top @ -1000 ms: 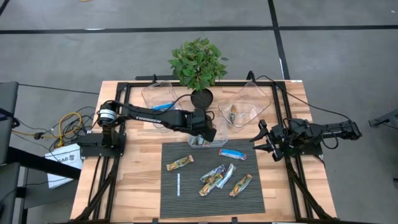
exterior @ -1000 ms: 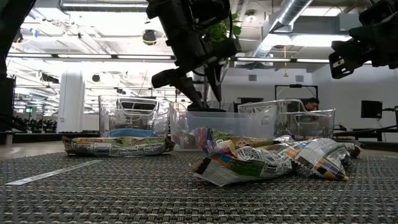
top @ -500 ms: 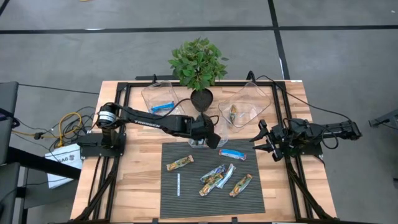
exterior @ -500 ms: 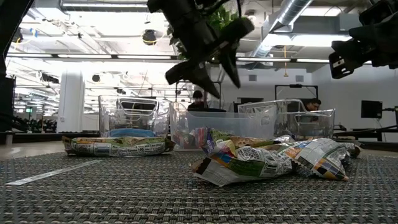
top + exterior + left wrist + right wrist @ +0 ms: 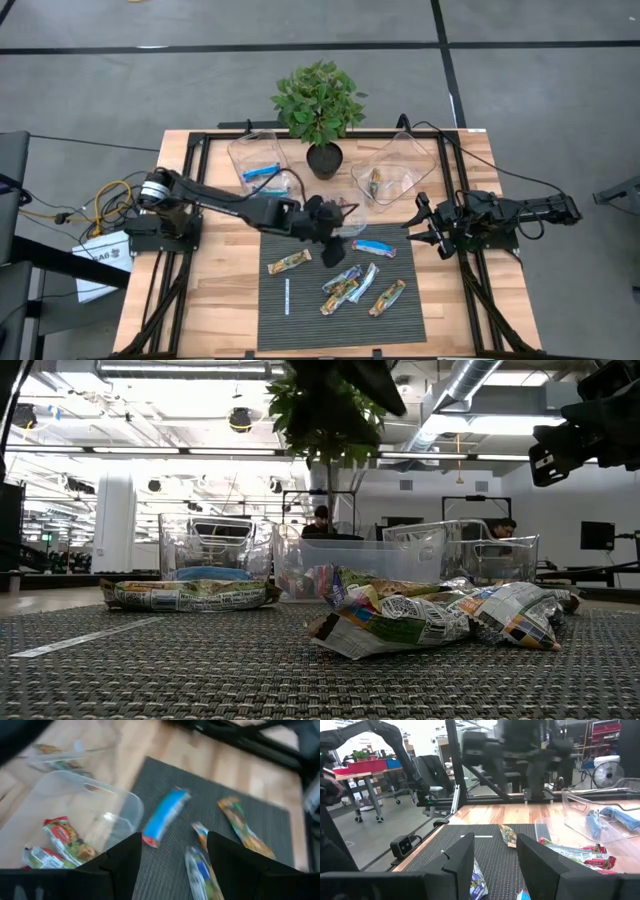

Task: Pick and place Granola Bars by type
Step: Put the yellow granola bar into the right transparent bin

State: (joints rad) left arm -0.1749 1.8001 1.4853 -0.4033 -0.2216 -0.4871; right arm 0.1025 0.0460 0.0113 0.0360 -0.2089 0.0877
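1. While the left claw [image 5: 335,228] hung released over the tub [image 5: 352,215], the blue bar [image 5: 373,247] lay loose on the mat [image 5: 300,315].
2. We judged a crosswise mid-wrapper grip best.
3. The right claw [image 5: 425,226] waited half-spread at the bench [image 5: 230,290] edge.

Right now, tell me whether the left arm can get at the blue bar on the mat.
Probably yes. The left claw hangs open just beside the blue bar, which lies alone on the mat with nothing over it.
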